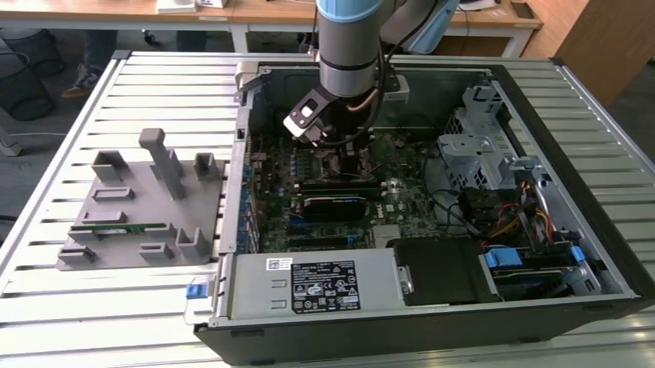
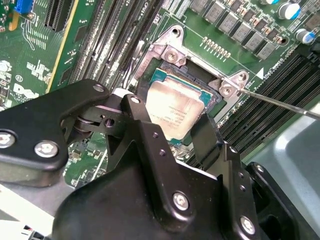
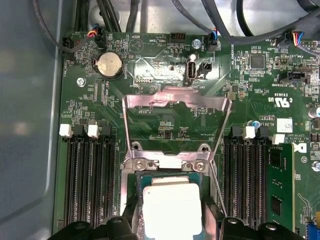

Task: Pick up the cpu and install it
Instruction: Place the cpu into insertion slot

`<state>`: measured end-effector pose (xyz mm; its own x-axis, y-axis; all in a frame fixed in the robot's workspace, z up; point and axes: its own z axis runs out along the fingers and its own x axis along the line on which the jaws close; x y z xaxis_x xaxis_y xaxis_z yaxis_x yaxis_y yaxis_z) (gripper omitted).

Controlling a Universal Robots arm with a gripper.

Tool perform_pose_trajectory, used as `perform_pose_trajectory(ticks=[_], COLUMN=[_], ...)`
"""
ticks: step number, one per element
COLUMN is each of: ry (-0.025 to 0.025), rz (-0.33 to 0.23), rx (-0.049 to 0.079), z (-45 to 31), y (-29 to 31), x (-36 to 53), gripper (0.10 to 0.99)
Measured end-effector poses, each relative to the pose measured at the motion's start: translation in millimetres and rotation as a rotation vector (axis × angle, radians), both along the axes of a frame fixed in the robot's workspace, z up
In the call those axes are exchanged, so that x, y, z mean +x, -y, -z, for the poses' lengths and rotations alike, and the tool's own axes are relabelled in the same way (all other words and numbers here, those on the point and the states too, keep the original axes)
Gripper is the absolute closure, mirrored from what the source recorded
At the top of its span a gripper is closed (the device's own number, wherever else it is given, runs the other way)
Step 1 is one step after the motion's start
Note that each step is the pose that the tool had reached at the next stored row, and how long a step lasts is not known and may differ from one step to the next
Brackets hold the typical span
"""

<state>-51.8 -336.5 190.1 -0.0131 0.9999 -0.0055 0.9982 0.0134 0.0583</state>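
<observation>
One arm reaches into an open case (image 1: 409,345) on the bench (image 1: 103,314).
End effector (image 2: 172,122) open over the cpu (image 2: 172,100), with fingers (image 2: 142,122) near two opposite edges. The cpu lies in the socket (image 2: 170,52) on the motherboard (image 2: 30,60), between banks of memory slots (image 3: 90,175); full seating cannot be judged. In the first wrist view the load plate (image 3: 175,100) stands swung open beyond the socket. A grey fixture (image 1: 133,207) rests on the bench toward the exterior view's left of the case.

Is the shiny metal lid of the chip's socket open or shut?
Open. In the first wrist view the metal lid is swung up and back from the socket, and the cpu shows uncovered.
</observation>
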Motion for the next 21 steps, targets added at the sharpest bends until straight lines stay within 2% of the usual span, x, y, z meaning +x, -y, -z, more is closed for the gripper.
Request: perform_pose_trajectory(ticks=[4, 5, 12, 18, 20, 21], ry=[0.0001, 0.0001, 0.0002, 0.0002, 0.0004, 0.0004], rz=[0.001, 0.004, 0.042, 0.045, 0.045, 0.045], rx=[0.001, 0.002, 0.003, 0.004, 0.004, 0.004], z=[-0.2, -0.2, -0.1, -0.6, -1.0, -1.1], y=[0.0, 0.0, -0.2, -0.3, -0.2, -0.2], x=[-2.3, -2.4, -2.6, -2.6, -2.7, -2.7], gripper=[0.482, 0.537, 0.537, 0.537, 0.525, 0.463])
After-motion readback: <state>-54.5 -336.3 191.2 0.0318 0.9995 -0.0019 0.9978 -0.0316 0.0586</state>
